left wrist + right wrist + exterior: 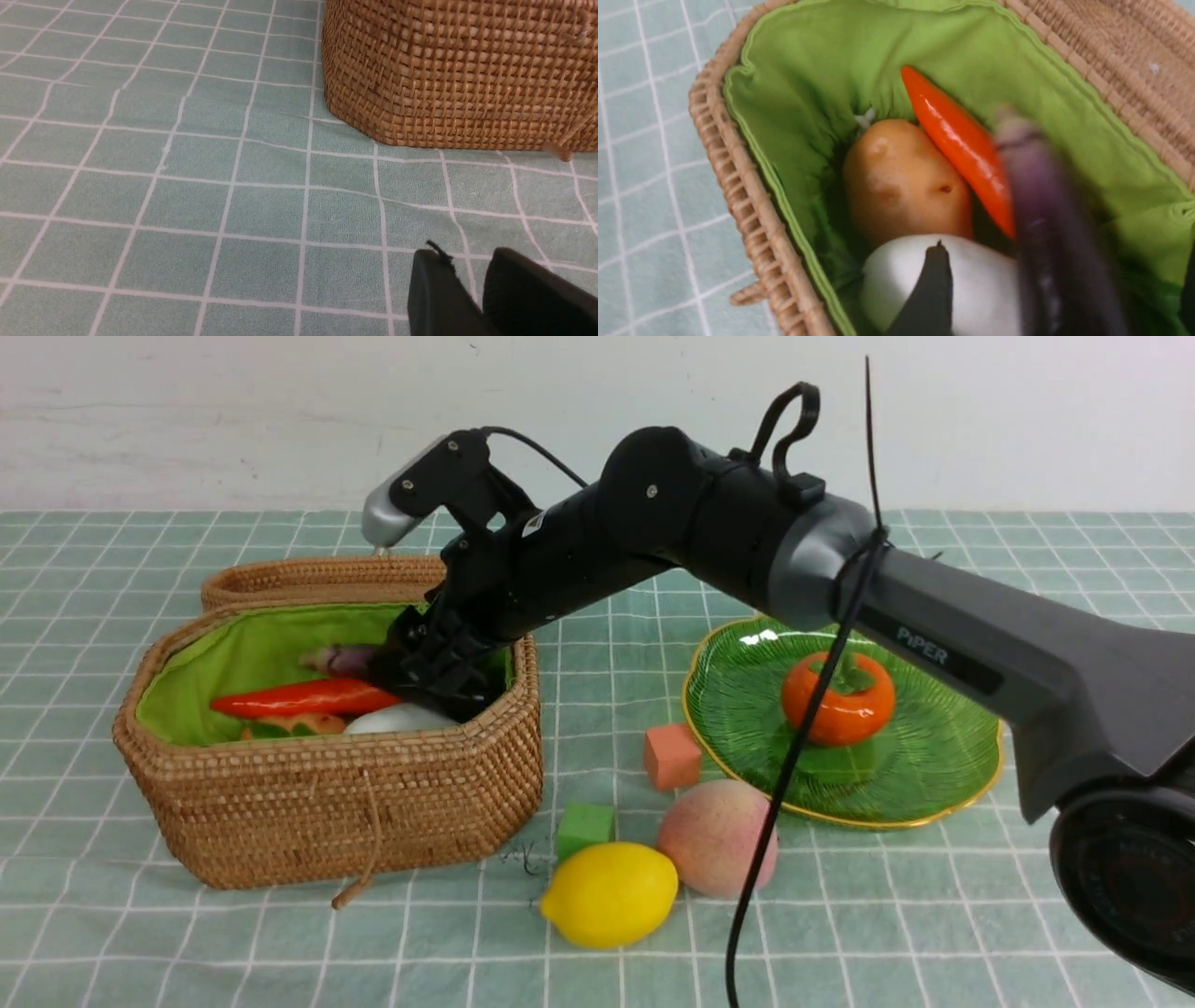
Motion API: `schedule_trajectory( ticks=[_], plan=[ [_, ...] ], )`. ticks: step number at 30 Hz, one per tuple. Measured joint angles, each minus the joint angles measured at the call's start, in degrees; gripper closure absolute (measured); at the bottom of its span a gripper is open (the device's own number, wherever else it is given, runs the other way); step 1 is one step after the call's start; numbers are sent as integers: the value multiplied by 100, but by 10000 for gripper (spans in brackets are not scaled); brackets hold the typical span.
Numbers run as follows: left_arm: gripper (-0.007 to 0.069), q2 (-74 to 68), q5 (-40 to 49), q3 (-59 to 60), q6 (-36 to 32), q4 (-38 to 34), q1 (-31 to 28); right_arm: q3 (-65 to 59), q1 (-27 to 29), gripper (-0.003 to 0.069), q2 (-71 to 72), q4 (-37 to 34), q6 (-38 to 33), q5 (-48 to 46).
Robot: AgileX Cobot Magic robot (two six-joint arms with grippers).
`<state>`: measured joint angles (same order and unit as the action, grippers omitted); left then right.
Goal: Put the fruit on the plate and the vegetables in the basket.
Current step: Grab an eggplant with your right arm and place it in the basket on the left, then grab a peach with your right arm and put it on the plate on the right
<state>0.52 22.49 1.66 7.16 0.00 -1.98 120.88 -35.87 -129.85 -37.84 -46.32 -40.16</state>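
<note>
The wicker basket (327,784) (458,70) (738,186) stands open at the left. In it lie an orange-red chili pepper, a brown-orange oval (294,723) (901,182) and a white radish (397,719) (985,280). My right gripper (439,677) (1062,280) reaches into the basket, open wide, and the blurred purple eggplant (341,660) (1045,210) lies loose between its fingers. The persimmon (837,695) sits on the green plate (934,747). The peach (714,835) and lemon (610,893) rest on the cloth in front. My left gripper (469,261) hovers over the cloth beside the basket, empty, its tips a narrow gap apart.
A small orange cube (671,756) and a small green cube (585,828) lie between basket and plate. The basket's lid (317,581) is folded back behind it. A cord loop (359,887) hangs down its front. A black cable (794,756) dangles from the right arm.
</note>
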Motion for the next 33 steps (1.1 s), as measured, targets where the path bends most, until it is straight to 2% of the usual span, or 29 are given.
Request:
schedule_trajectory(
  ticks=[3, 8, 10, 12, 19, 26, 29, 33],
  plan=[
    [459, 0, 0, 0, 0, 0, 0, 0, 71, -12, 128, 121, 247, -542],
    [454, 0, 0, 0, 6, 0, 0, 0, 423, 22, 608, 691, 483, -2142],
    [449, 0, 0, 0, 9, 0, 0, 0, 722, 38, 861, 1039, 838, -2845],
    [449, 0, 0, 0, 9, 0, 0, -12, 983, 46, 1040, 1266, 1156, -3006],
    [445, 0, 0, 0, 9, 0, 0, -617, 1711, 48, 1915, 1454, 2304, -3069],
    [439, 0, 0, 0, 9, 0, 0, -2111, 1695, 50, 2428, 1614, 3171, -2714],
    [438, 0, 0, 0, 9, 0, 0, -3042, 1494, 51, 2336, 1764, 3868, -2109],
    [433, 0, 0, 0, 9, 0, 0, -3531, 1354, 51, 2171, 1555, 4562, -1418]
  ],
)
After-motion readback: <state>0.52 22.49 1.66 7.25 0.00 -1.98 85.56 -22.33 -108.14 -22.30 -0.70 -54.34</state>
